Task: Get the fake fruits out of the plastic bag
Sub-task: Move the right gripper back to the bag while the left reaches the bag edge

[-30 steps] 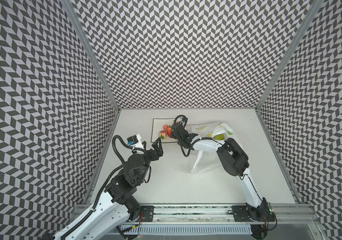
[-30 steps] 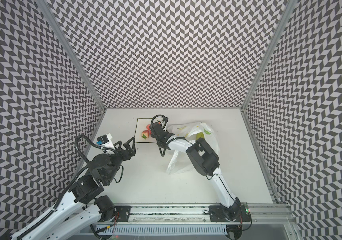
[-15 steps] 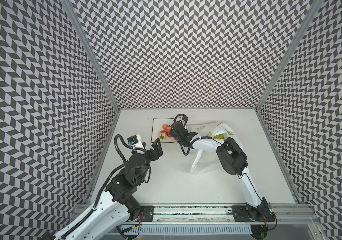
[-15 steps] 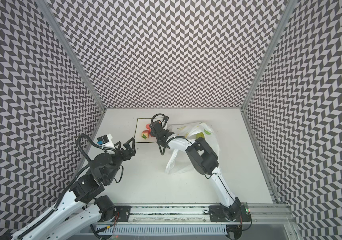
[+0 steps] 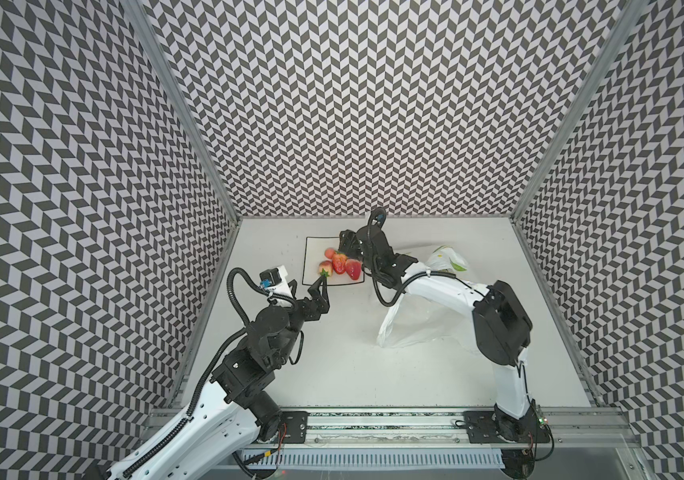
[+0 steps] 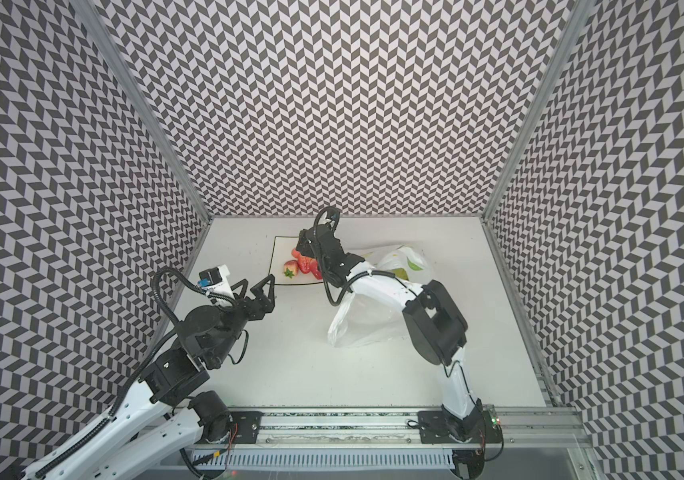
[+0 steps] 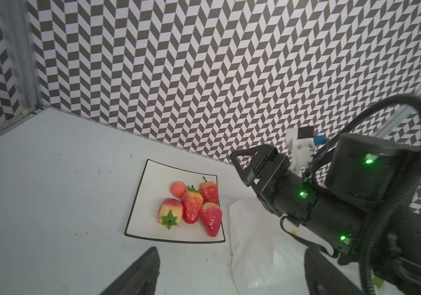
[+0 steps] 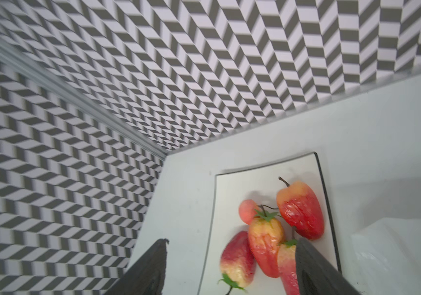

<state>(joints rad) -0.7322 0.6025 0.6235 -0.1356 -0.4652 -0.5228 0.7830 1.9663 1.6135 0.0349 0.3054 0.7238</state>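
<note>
**Fake fruits**: four strawberries and one small pinkish cherry lie clustered and touching on the right half of a square black-rimmed plate. The plate sits just below centre in both top views, near the back wall.

**Plastic bag**: lies crumpled right of the plate, just beside its rim and partly under the right arm. A yellow-green patch shows at its upper end; fruit or print cannot be told.

**Right gripper**: hangs over the fruit cluster, fingers spread wide, nothing pinched.

**Left gripper**: hangs near the plate's lower-left corner, fingers spread, empty.

**Table**: flat, pale, lightly scuffed.

**Enclosure:** black-and-white chevron walls meet the table at left, back and right. A metal rail runs along the bottom edge.

**Open room:** the lower centre between the arms, and the plate's bare left half.
</note>
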